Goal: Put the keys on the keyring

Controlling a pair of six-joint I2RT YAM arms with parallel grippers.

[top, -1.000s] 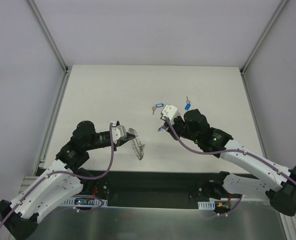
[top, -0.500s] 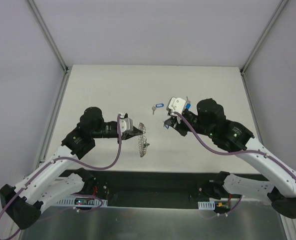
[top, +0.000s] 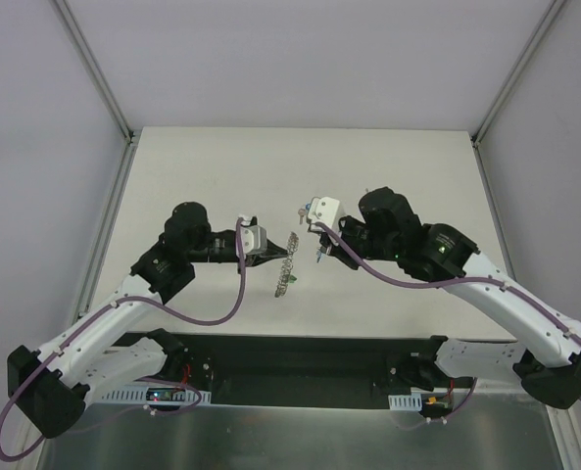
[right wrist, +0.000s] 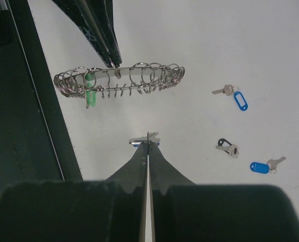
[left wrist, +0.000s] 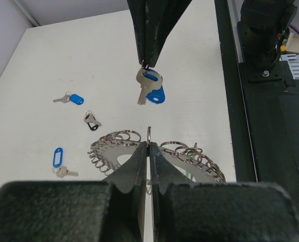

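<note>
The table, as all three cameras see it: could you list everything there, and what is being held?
keyring: one, grey metal hung with many small rings, held up above the table
green tag: one, green, hanging on the keyring
held key: one, silver with a blue tag, hanging in the air near the keyring
loose blue-tagged keys: two, silver and blue, lying apart on the table
loose dark-tagged key: one, silver and dark, lying between them
table: one, white, under everything
left gripper: one, black, shut on the keyring
right gripper: one, black, shut on the held key
</note>
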